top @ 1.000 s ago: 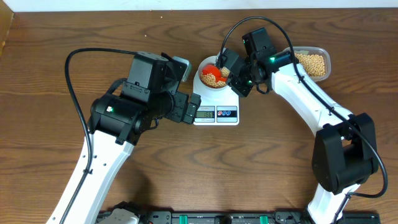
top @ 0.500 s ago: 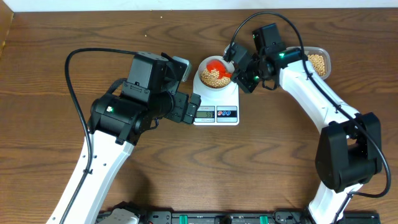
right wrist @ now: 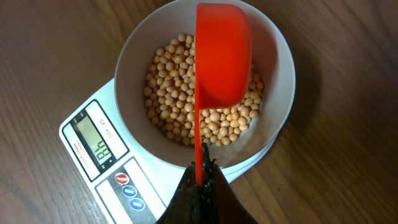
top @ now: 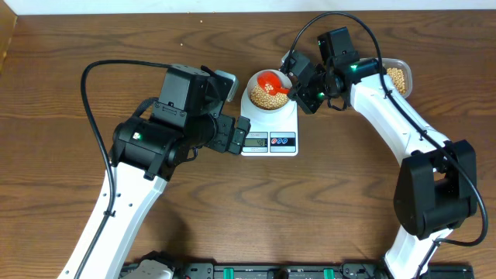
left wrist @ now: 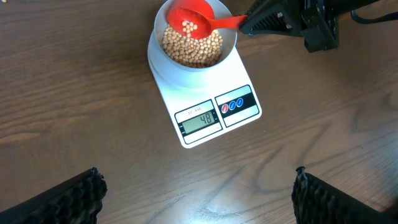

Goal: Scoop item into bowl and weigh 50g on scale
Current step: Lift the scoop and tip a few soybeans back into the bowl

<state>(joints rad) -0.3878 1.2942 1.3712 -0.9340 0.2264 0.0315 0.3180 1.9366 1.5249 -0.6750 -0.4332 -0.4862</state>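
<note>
Over the bowl (right wrist: 280, 68), toward its 12 o'clock side, the red scoop (left wrist: 191, 22) was tilted with a few beans (left wrist: 193, 50) left in it. The right gripper (right wrist: 200, 180) was clamped on the scoop handle, reaching in from 3 o'clock. The bowl sat on the 12 o'clock end of the scale (left wrist: 205, 93), part-filled with beans. The display (left wrist: 200, 119) read 48, just under target.

Risks as I saw them:
- Dumping the rest at once would likely overshoot, so it needed a trickle.
- If the scoop touched the rim or the pile, the reading would be false.
- Beans could bounce off the rim onto the surface (left wrist: 74, 93).
- The left gripper (left wrist: 198, 186), jaws apart and empty, hovered at the scale's 9 o'clock, and a nudge there would upset the weight.

Spare beans were in the tub (top: 408, 77), well off at 3 o'clock.
</note>
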